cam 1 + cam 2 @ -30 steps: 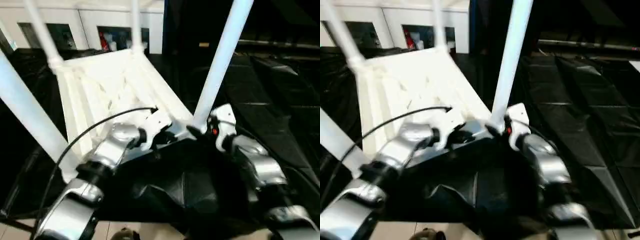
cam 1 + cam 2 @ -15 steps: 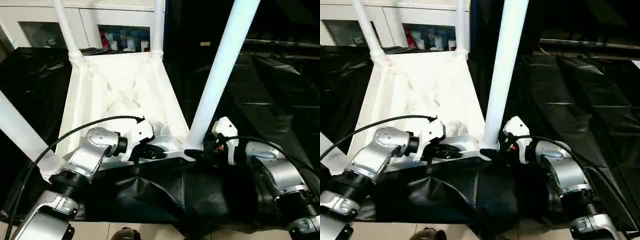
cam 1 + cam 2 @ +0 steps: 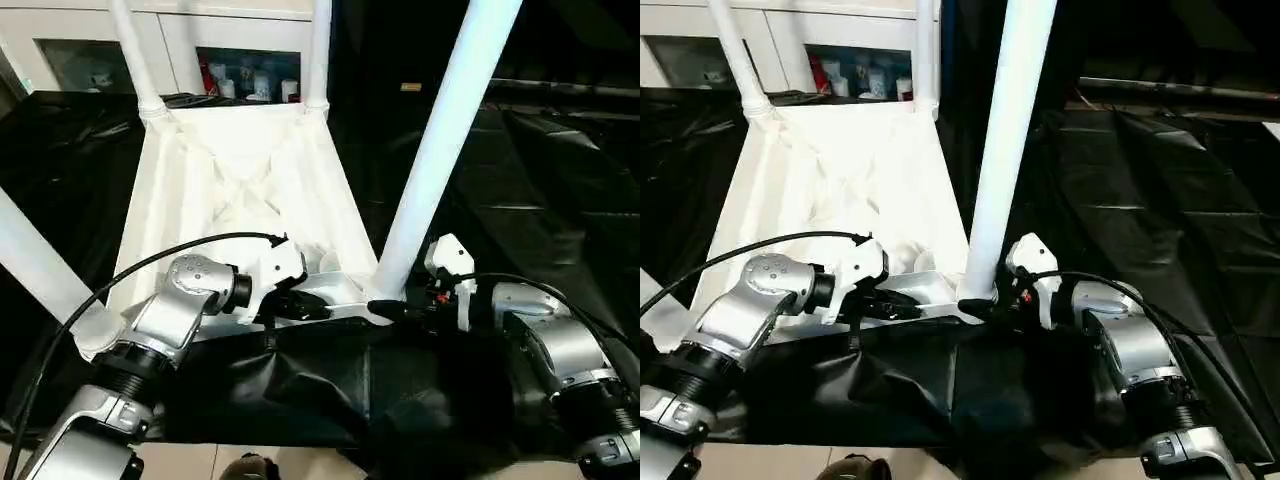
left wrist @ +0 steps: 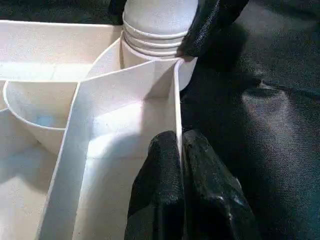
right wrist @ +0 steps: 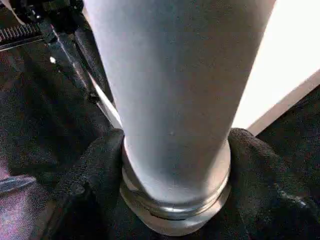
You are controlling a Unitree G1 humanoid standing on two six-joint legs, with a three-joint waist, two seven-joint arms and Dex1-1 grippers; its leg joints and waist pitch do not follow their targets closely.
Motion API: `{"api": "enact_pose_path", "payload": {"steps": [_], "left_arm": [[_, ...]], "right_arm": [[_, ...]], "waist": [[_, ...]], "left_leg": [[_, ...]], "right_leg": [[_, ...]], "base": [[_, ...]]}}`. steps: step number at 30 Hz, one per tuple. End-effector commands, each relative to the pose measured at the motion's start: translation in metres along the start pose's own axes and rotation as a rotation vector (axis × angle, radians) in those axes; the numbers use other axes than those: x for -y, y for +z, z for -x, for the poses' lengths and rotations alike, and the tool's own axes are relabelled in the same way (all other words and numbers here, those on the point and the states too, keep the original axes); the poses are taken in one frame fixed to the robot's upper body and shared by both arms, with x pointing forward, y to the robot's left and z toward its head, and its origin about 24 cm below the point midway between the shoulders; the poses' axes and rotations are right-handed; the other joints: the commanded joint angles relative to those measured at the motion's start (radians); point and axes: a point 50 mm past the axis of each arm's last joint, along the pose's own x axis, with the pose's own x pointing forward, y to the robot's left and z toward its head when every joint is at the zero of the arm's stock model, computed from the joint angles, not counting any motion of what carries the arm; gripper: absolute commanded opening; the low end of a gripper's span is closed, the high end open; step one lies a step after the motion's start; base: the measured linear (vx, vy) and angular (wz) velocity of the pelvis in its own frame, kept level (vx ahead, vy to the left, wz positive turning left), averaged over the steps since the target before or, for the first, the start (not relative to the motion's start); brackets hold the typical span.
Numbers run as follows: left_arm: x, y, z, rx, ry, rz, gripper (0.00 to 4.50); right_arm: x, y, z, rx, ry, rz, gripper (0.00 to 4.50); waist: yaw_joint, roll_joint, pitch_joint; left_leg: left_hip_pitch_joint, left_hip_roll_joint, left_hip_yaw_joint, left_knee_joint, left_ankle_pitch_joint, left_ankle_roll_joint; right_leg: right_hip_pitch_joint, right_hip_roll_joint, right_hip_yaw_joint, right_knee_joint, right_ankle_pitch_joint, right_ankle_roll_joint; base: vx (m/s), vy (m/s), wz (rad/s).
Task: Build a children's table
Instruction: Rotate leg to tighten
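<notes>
The upturned children's table [image 3: 240, 190], likely light, stiff and slippery, lies centre-left on the black cloth [image 3: 560, 200]; left gripper [image 4: 180, 165] pinches its near rim, right gripper [image 5: 175, 200] clasps the near-right leg [image 3: 440, 150] at its base.

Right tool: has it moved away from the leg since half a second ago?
No. The right tool still sits at the base of the near leg, by the same corner of the top.

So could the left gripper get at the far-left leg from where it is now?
Probably not as things stand: the left gripper is shut on the tabletop's near rim, and the far-left leg stands across the top.
</notes>
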Motion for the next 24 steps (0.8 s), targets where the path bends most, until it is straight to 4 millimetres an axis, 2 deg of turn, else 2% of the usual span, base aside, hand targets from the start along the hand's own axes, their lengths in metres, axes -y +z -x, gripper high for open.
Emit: {"api": "enact_pose_path", "payload": {"steps": [1,5,7,9,10,11,12,14,15,16,18,19,20,24], "left_arm": [[0.009,0.009,-0.009,0.071,-0.066,-0.019,0.00],[0.005,0.007,-0.011,0.055,-0.005,-0.012,0.00],[-0.002,0.007,-0.016,0.042,0.083,0.003,0.00],[-0.009,0.007,-0.023,0.027,0.173,0.019,0.00],[-0.013,0.010,-0.033,0.017,0.229,0.033,0.00],[-0.013,0.010,-0.033,0.017,0.229,0.033,0.00],[-0.014,0.011,-0.036,0.016,0.245,0.039,0.00],[-0.015,0.018,-0.051,0.023,0.292,0.066,0.00],[-0.014,0.024,-0.062,0.030,0.317,0.081,0.00],[-0.013,0.027,-0.068,0.033,0.324,0.087,0.00],[-0.008,0.032,-0.080,0.036,0.308,0.081,0.00],[-0.004,0.036,-0.086,0.043,0.291,0.073,0.00],[0.000,0.041,-0.094,0.056,0.266,0.060,0.00],[0.002,0.044,-0.097,0.064,0.253,0.048,0.00]], "right_arm": [[0.001,0.010,-0.001,0.043,0.014,0.029,2.73],[0.002,0.007,-0.003,0.050,-0.035,0.014,2.72],[0.009,-0.001,-0.008,0.033,-0.170,-0.023,2.72],[0.015,-0.010,-0.014,0.016,-0.312,-0.074,2.72],[0.018,-0.015,-0.022,0.054,-0.452,-0.174,2.72],[0.018,-0.015,-0.022,0.054,-0.452,-0.174,2.71],[0.019,-0.017,-0.025,0.068,-0.500,-0.213,2.71],[0.021,-0.020,-0.035,0.090,-0.637,-0.311,2.70],[0.021,-0.019,-0.043,0.111,-0.710,-0.370,2.70],[0.020,-0.018,-0.049,0.124,-0.731,-0.396,2.70],[0.017,-0.013,-0.060,0.131,-0.736,-0.393,2.70],[0.014,-0.009,-0.067,0.134,-0.720,-0.379,2.70],[0.010,-0.003,-0.075,0.144,-0.690,-0.347,2.70],[0.007,0.001,-0.079,0.167,-0.666,-0.342,2.70]], "waist": [[0.002,-0.020,-0.076],[0.000,-0.020,-0.077],[-0.001,-0.020,-0.076],[-0.011,-0.020,-0.069],[-0.018,-0.019,-0.069],[-0.018,-0.019,-0.069],[-0.018,-0.017,-0.067],[-0.020,-0.015,-0.067],[-0.021,-0.010,-0.066],[-0.023,-0.009,-0.067],[-0.021,-0.007,-0.067],[-0.023,-0.007,-0.065],[-0.023,-0.007,-0.067],[-0.021,-0.010,-0.065]], "left_leg": [[0.027,0.094,-0.043,-0.064,-0.092,0.102],[0.028,0.095,-0.043,-0.063,-0.085,0.103],[0.028,0.094,-0.043,-0.063,-0.098,0.098],[0.029,0.090,-0.046,-0.069,-0.150,0.059],[0.028,0.091,-0.049,-0.073,-0.174,0.031],[0.028,0.091,-0.049,-0.073,-0.174,0.031],[0.035,0.091,-0.050,-0.073,-0.200,0.018],[0.038,0.091,-0.051,-0.078,-0.228,-0.001],[0.041,0.093,-0.051,-0.079,-0.235,-0.006],[0.042,0.092,-0.052,-0.082,-0.243,-0.018],[0.040,0.093,-0.052,-0.083,-0.241,-0.017],[0.041,0.092,-0.051,-0.084,-0.248,-0.015],[0.039,0.092,-0.052,-0.084,-0.244,-0.013],[0.036,0.090,-0.050,-0.083,-0.222,0.012]], "right_leg": [[0.045,-0.100,0.057,-0.060,-0.104,-0.248],[0.044,-0.098,0.057,-0.059,-0.098,-0.250],[0.042,-0.100,0.058,-0.061,-0.115,-0.250],[0.040,-0.102,0.057,-0.077,-0.212,-0.235],[0.042,-0.103,0.058,-0.081,-0.268,-0.215],[0.042,-0.103,0.058,-0.081,-0.268,-0.215],[0.037,-0.104,0.059,-0.087,-0.299,-0.205],[0.035,-0.102,0.061,-0.091,-0.322,-0.191],[0.031,-0.103,0.062,-0.090,-0.322,-0.193],[0.033,-0.100,0.061,-0.092,-0.307,-0.192],[0.035,-0.102,0.061,-0.091,-0.285,-0.192],[0.032,-0.099,0.061,-0.092,-0.275,-0.192],[0.038,-0.102,0.061,-0.090,-0.261,-0.191],[0.040,-0.101,0.062,-0.088,-0.222,-0.194]], "base": [[0.000,0.000,0.00],[0.000,0.000,0.00],[0.000,0.000,0.00],[0.000,0.000,0.00],[0.000,0.000,0.00],[0.000,0.000,0.00],[0.000,0.000,0.00],[0.000,0.000,0.00],[0.000,0.000,0.00],[0.000,0.000,0.00],[0.000,0.000,0.00],[0.000,0.000,0.00],[0.000,0.000,0.00],[0.000,0.000,0.00]]}}
